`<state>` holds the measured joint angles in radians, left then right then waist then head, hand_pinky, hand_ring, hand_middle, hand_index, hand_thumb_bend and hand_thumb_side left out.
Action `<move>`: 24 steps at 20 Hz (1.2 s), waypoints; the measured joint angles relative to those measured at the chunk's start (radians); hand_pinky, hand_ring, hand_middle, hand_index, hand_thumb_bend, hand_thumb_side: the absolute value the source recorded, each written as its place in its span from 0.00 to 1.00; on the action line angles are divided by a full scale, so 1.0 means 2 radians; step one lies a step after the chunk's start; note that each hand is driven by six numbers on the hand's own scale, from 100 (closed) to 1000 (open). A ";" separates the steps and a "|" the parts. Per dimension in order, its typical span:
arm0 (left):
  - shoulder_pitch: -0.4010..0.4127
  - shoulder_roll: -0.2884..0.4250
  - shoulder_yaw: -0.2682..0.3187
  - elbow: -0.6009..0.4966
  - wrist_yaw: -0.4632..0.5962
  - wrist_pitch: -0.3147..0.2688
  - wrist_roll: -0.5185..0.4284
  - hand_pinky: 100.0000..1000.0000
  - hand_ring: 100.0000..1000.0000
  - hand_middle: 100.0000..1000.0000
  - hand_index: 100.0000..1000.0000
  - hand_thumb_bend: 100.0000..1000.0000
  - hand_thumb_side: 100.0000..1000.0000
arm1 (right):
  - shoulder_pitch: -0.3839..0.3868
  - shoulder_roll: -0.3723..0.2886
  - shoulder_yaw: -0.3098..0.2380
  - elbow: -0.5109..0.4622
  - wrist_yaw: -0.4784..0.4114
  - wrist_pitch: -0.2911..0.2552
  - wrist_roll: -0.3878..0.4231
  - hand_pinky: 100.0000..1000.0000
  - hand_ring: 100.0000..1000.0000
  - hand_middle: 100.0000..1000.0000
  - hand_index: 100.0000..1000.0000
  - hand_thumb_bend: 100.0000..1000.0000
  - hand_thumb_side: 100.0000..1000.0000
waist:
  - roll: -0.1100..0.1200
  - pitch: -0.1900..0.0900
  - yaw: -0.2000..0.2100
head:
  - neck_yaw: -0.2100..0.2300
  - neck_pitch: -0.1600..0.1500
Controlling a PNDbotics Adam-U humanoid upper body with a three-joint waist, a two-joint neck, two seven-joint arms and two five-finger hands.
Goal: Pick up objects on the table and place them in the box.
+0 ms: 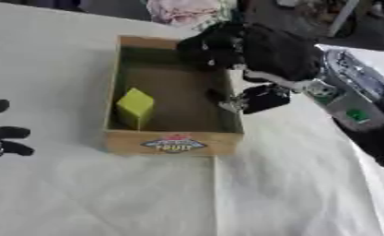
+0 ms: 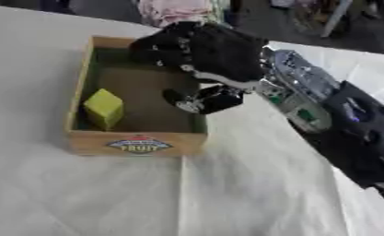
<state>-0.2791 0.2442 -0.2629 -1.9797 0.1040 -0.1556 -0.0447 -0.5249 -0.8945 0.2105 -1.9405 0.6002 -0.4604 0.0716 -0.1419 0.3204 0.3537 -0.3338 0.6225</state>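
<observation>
Right hand hangs over the box's far right corner, whether its fingers are curled I cannot tell. Yellow block sits inside, near-left; looks light, rigid, best pinched across flat sides. Left hand idles open.

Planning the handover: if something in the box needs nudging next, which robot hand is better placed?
Probably the right robot hand: it hangs over the box, across from the yellow block. The left robot hand sits at the view's left edge, off the box.
</observation>
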 measured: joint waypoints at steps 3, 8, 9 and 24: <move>0.005 0.000 0.005 0.000 -0.005 0.001 0.006 0.54 0.66 0.80 0.82 0.00 0.92 | 0.033 -0.001 -0.031 -0.016 -0.094 -0.001 -0.025 0.75 0.73 0.77 1.00 0.00 0.23 | 0.003 0.000 -0.016 | 0.012 0.000; 0.012 0.000 0.011 0.000 -0.014 0.003 0.015 0.54 0.66 0.80 0.82 0.00 0.93 | 0.091 0.007 -0.077 -0.020 -0.201 -0.042 -0.065 0.72 0.67 0.71 0.98 0.00 0.39 | 0.012 0.000 -0.041 | 0.028 -0.004; 0.013 0.000 0.012 0.000 -0.015 0.003 0.017 0.54 0.66 0.80 0.83 0.00 0.93 | 0.101 0.013 -0.084 -0.021 -0.218 -0.051 -0.070 0.71 0.66 0.70 0.98 0.00 0.41 | 0.014 0.000 -0.045 | 0.030 -0.004; 0.025 0.000 0.018 0.000 -0.021 0.005 0.029 0.54 0.67 0.82 0.83 0.00 0.93 | 0.196 0.147 -0.100 -0.022 -0.293 -0.134 -0.027 0.70 0.64 0.65 0.97 0.00 0.41 | 0.032 0.003 -0.081 | 0.060 0.001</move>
<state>-0.2297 0.2443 -0.2278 -1.9797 0.0614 -0.1464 0.0125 -0.1338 -0.6000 0.0102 -1.9841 0.0151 -0.7290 0.0172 -0.0788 0.3257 0.1909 -0.2136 0.6250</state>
